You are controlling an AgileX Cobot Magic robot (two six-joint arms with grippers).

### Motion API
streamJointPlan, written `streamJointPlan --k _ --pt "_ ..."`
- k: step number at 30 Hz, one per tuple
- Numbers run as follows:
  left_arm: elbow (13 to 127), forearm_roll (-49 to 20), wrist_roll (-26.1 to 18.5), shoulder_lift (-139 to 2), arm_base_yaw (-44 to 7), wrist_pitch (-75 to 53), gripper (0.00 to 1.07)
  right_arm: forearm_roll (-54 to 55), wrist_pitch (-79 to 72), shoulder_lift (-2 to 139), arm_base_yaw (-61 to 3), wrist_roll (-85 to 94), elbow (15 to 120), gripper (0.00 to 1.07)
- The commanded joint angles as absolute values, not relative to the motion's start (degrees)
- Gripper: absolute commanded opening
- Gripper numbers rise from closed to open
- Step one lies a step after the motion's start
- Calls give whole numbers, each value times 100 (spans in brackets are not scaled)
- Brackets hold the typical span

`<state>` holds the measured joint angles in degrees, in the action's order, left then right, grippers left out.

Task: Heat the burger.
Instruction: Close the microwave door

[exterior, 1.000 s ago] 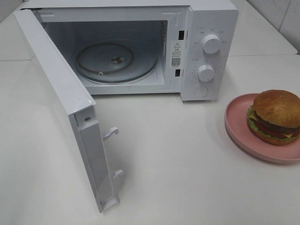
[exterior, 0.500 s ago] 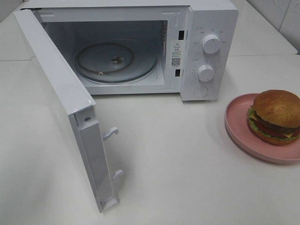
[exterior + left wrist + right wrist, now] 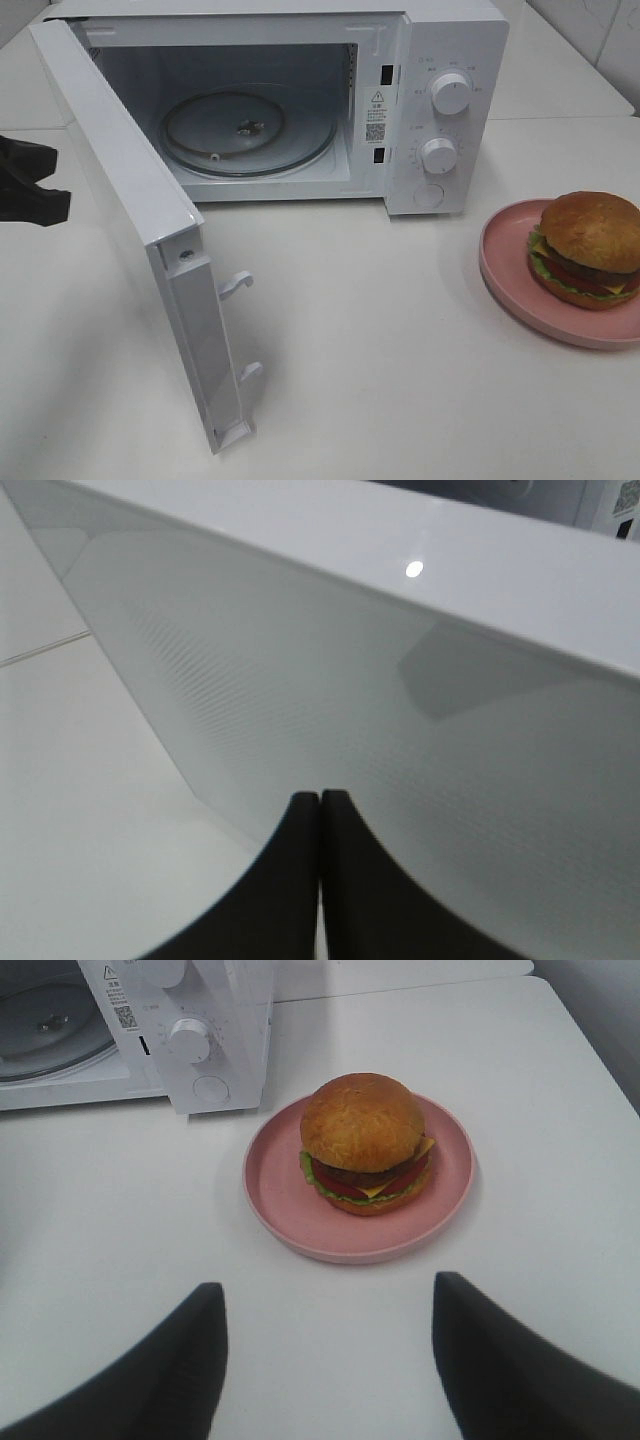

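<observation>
The burger [image 3: 590,248] sits on a pink plate [image 3: 500,268] at the right of the table, to the right of the microwave [image 3: 440,110]. The microwave's door [image 3: 130,215] stands wide open, and its glass turntable [image 3: 245,130] is bare. In the right wrist view my right gripper [image 3: 328,1288] is open, empty and a short way back from the burger [image 3: 362,1140] and plate [image 3: 285,1195]. My left gripper [image 3: 48,200] shows at the left edge, on the outer side of the door. In the left wrist view this gripper [image 3: 320,805] is shut and empty, close to the door's outer face [image 3: 400,700].
The open door juts toward the front of the white table [image 3: 400,350], with two latch hooks [image 3: 238,285] on its free edge. Two white knobs [image 3: 451,93] are on the microwave's control panel. The plate lies near the table's right edge.
My left gripper has come into the exterior view at the left edge, beside the open door. The burger, plate and door have not moved.
</observation>
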<state>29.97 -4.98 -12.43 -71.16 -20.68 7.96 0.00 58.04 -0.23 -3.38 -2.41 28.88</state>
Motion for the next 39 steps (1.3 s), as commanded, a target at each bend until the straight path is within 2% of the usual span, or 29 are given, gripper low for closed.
streamJointPlan --k 1,12,16,20,32,39 --pt "3214 -418 -1249 -7775 -2309 1553 0 -52 5741 -178 -338 -275 2888 58" --pt "4200 -246 -1243 -9293 -2842 1811 0 -52 5741 -178 -338 -275 2888 58" --pt "4481 -246 -1197 -9517 -2842 1811 0 -52 5741 -178 -338 -275 2888 58" --pt "4910 -246 -900 -9889 -2842 1839 0 -52 5741 -178 -338 -275 2888 58" --pt "5896 -241 -882 -10577 -2888 2040 0 -52 5741 -178 -338 -275 2888 58" --pt "6669 -241 -882 -11144 -3237 2040 0 -52 5741 -178 -338 -269 2888 58"
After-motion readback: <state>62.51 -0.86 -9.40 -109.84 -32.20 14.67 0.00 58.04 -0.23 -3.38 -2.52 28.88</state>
